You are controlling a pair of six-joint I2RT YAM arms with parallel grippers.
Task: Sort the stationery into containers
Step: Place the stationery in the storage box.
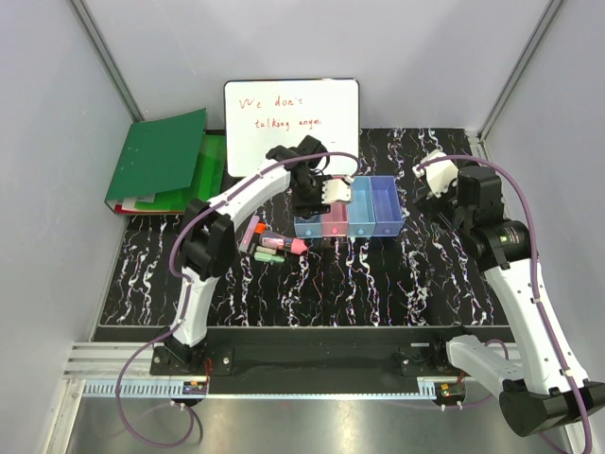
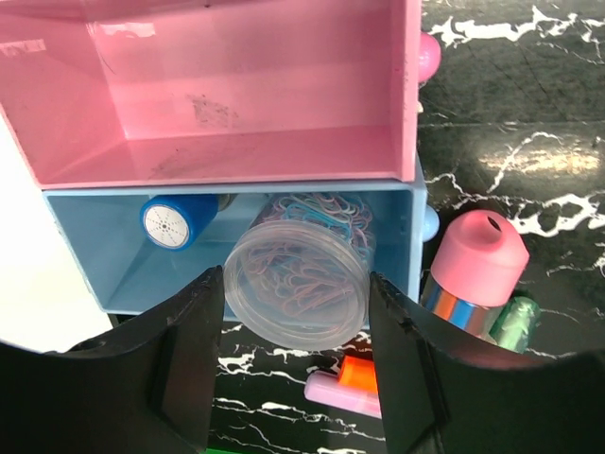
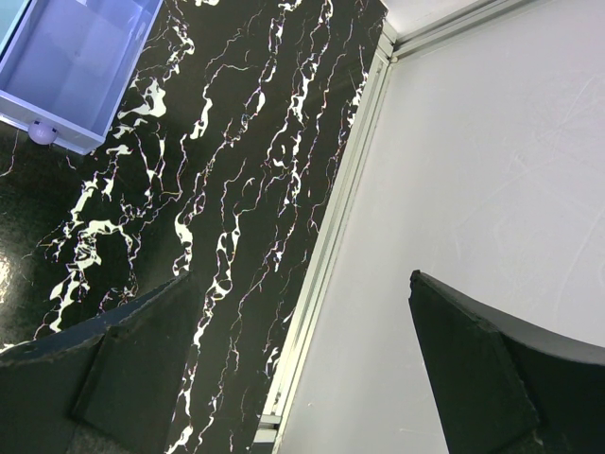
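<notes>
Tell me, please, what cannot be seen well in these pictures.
Top view: the left pincer covers the first light blue bin, hiding its contents.
Left wrist view: whether the pincer grips the clear jar is unclear; the pincer hides most of the orange marker.
Right wrist view: the frame edge cuts off the purple-blue bin.
</notes>
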